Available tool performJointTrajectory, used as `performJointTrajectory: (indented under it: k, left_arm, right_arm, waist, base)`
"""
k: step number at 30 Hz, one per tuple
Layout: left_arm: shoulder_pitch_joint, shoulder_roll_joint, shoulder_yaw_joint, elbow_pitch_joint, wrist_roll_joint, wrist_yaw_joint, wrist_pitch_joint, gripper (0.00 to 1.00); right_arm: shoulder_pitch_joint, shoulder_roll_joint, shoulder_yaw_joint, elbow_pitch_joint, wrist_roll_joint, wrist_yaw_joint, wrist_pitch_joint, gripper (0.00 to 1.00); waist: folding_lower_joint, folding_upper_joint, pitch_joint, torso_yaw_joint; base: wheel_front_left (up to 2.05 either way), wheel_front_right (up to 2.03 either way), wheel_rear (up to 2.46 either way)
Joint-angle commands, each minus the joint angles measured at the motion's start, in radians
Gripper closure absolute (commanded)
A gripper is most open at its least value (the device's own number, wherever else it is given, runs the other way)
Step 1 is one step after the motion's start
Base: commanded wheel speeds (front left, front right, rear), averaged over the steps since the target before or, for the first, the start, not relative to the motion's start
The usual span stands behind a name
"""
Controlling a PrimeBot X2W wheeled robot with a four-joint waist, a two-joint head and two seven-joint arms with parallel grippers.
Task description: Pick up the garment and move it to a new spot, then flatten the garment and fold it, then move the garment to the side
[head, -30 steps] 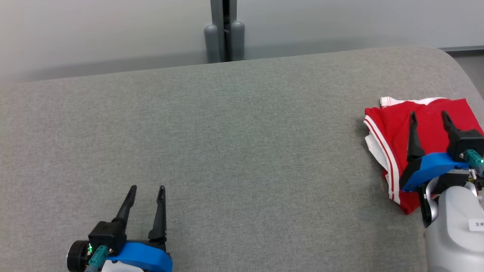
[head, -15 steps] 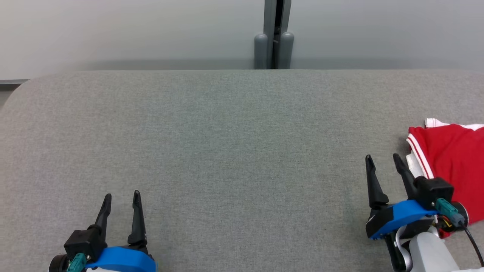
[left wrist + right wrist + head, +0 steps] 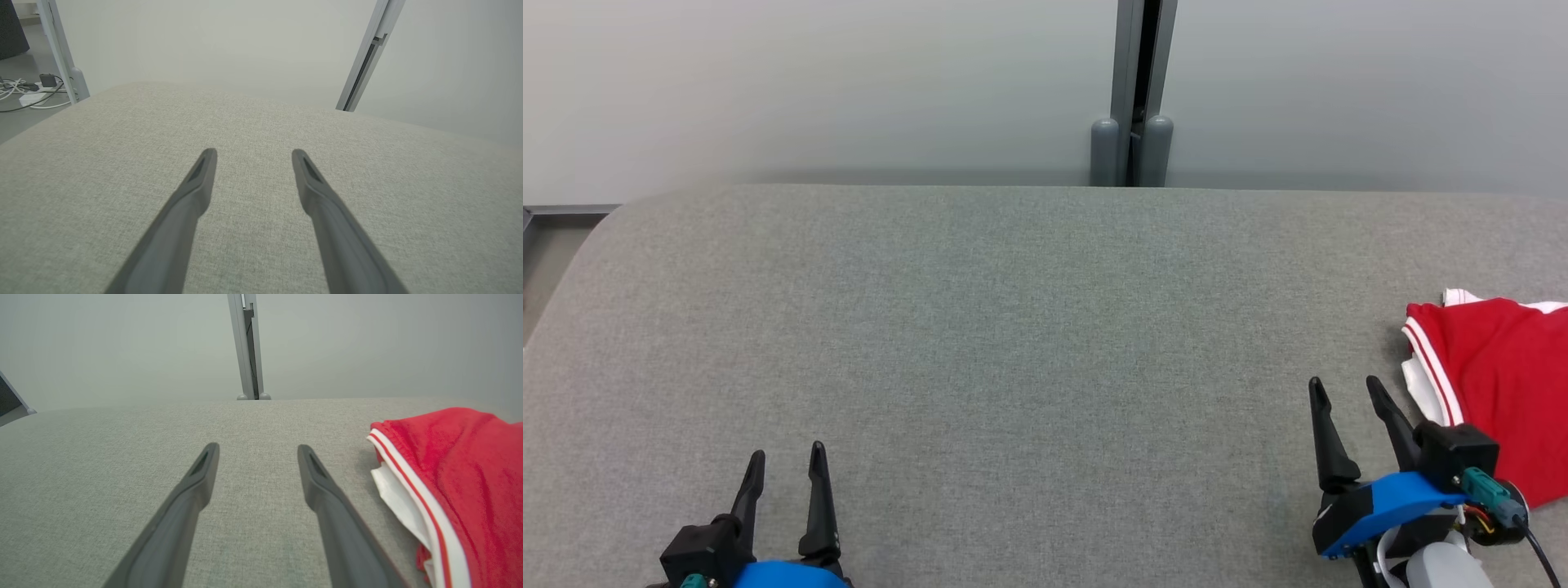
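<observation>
The grey fabric-covered tabletop (image 3: 1013,343) is the biggest thing before us, running from a rounded corner at our far left to the right edge of the head view. Behind it stands a pale grey wall (image 3: 809,82), split by a darker upright post (image 3: 1133,90) with two rounded feet at its base.

The garment (image 3: 1494,376) lies on the tabletop at our far right, cut off by the edge of the head view. It is red, with white stripes along one hem and a layer of white cloth showing beneath that hem. It sits in a compact, layered heap, not spread out.

Our right jaws stand apart and hold nothing. Their two dark fingers (image 3: 1327,441) point away from us over bare tabletop. In the right wrist view the garment's striped hem lies just beside the outer finger, with none of the cloth between the jaws.

Our left jaws, at the lower left of the head view, are also apart and empty. Their fingers (image 3: 818,498) are over bare tabletop, well apart from the garment.

In the left wrist view, some cables (image 3: 16,85) lie on the floor beyond the tabletop's corner.
</observation>
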Motion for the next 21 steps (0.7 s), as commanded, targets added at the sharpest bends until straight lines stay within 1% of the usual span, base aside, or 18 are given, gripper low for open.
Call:
performJointTrajectory:
  k: [1,10,11,15,21]
  left_arm:
    - [0.009,-0.001,-0.001,0.001,-0.007,-0.005,-0.002,0.0]
    - [0.042,-0.001,-0.002,0.0,-0.027,-0.006,-0.002,0.0]
    - [0.03,0.0,-0.002,0.001,-0.025,0.0,0.0,1.0]
    - [0.046,-0.002,-0.001,0.032,-0.028,0.0,0.006,1.0]
    - [0.03,-0.002,0.01,0.027,-0.135,0.0,0.039,1.0]
  right_arm:
    - [0.023,-0.003,-0.001,-0.006,0.009,0.0,-0.004,0.0]
    - [0.068,-0.003,0.004,-0.024,0.026,0.0,-0.004,0.0]
    - [0.054,0.0,0.003,-0.02,0.022,0.0,0.0,1.0]
    - [0.07,0.005,0.001,0.012,0.026,0.0,0.007,1.0]
    - [0.064,0.004,-0.014,0.003,0.14,0.0,0.046,1.0]
  waist:
    - [0.0001,0.0,-0.009,-0.004]
    - [0.0001,0.0,-0.047,-0.009]
    - [0.0001,0.0,-0.047,-0.009]
    - [0.0001,0.0,-0.049,-0.009]
    - [0.0001,0.0,-0.05,-0.009]
  base:
    - [0.0,0.0,0.0]
    - [0.0,0.0,0.0]
    - [0.0,0.0,0.0]
    - [0.0,0.0,0.0]
    - [0.0,0.0,0.0]
